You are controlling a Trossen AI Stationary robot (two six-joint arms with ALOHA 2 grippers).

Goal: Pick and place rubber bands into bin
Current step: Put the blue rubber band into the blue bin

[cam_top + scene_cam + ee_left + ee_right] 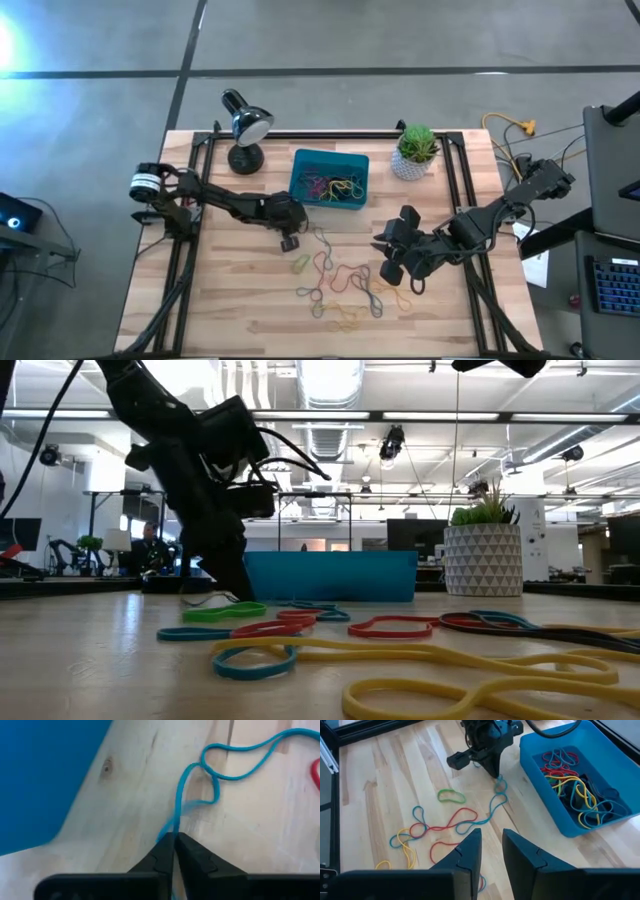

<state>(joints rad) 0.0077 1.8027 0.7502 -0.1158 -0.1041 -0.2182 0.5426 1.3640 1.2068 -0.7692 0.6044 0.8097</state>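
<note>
Left gripper (174,842) down on bench just in front of bin (303,160), fingers pinched tight on end of blue band (215,767). Right gripper (491,845) hovers nr bench's right side, slightly parted, nothing held. Loose rubber bands (340,285) mid-bench toward front edge; more in bin. Prob. featherlight, floppy, stretchy, tangle-prone: pinch single strand, lift slow.

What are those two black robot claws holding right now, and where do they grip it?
The left gripper pinches a thin blue rubber band at one end of its loop. The right gripper holds nothing.
</note>
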